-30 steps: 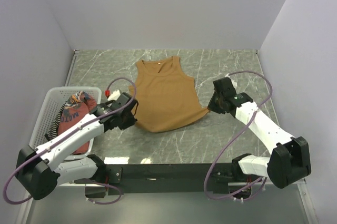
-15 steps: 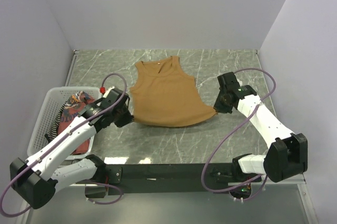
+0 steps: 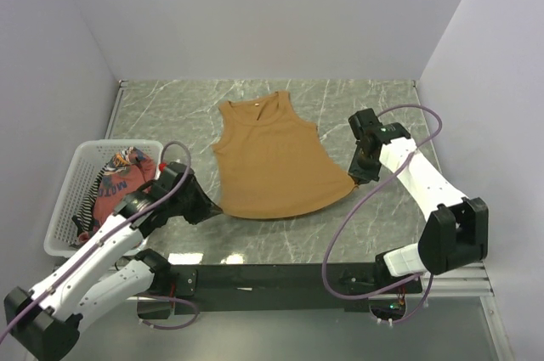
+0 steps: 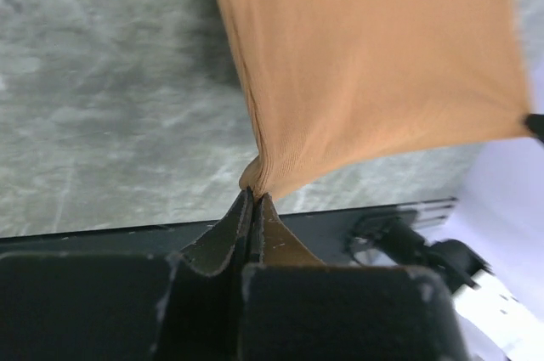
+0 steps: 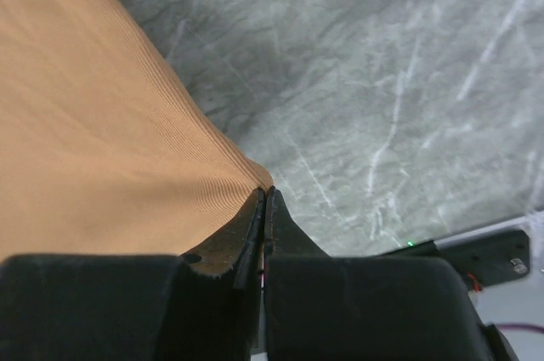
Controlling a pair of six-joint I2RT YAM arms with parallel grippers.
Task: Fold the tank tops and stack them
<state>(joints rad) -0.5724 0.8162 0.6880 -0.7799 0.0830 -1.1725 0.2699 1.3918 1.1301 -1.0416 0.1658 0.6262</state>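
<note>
A plain tan-brown tank top (image 3: 272, 161) is spread on the marble table, neckline at the far end. My left gripper (image 3: 212, 205) is shut on its near left hem corner (image 4: 255, 178), and my right gripper (image 3: 353, 181) is shut on the near right hem corner (image 5: 259, 181). The hem is stretched taut between the two grippers and lifted a little off the table. In the white mesh basket (image 3: 72, 187) at the left lie a rust-red printed top (image 3: 119, 187) and a black-and-white striped one (image 3: 93, 195), bunched together.
Grey marble table (image 3: 374, 102) with white walls at the back and sides. The black mounting rail (image 3: 272, 278) with both arm bases runs along the near edge. Purple cables loop off each arm.
Both grippers have drawn the tank top's hem toward the near edge and pulled it taut. The left arm has swung nearer and lower; the right gripper has moved slightly right.
</note>
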